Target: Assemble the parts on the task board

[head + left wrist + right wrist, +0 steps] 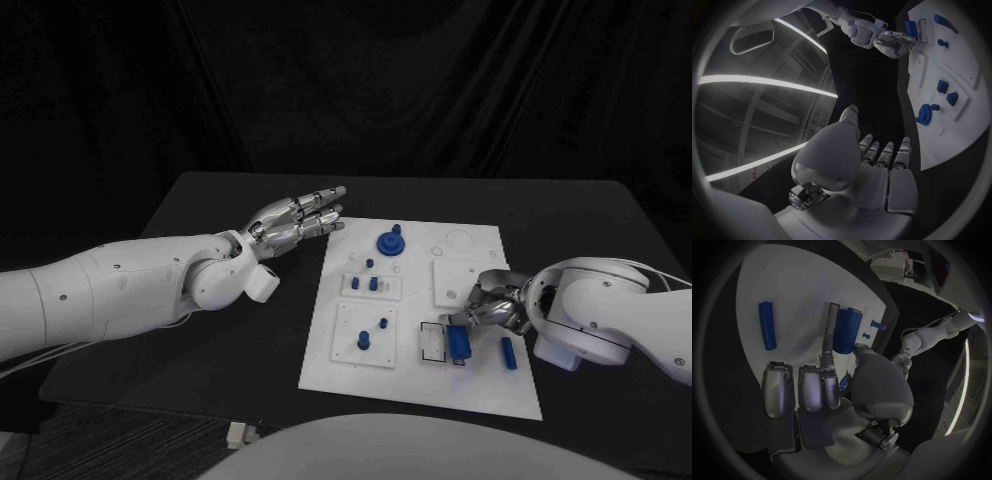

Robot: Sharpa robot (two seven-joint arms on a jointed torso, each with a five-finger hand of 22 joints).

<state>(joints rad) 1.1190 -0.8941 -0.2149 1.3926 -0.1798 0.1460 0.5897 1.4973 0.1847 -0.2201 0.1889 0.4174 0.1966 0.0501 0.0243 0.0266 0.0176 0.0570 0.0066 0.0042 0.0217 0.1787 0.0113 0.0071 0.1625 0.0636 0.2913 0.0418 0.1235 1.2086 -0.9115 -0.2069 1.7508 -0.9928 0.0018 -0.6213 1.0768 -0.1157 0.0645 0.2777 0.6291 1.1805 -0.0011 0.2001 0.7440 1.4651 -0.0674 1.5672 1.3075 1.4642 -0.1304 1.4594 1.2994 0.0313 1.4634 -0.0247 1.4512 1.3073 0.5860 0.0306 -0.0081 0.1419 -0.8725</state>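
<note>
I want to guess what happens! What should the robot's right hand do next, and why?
Probably move the blue block. The right hand seems to be holding it over the task board, while the left hand waits off the board.

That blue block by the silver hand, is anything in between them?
No. The right hand is right at the blue block on the task board, and nothing visible lies between them. The fingers seem to be holding it.
</note>
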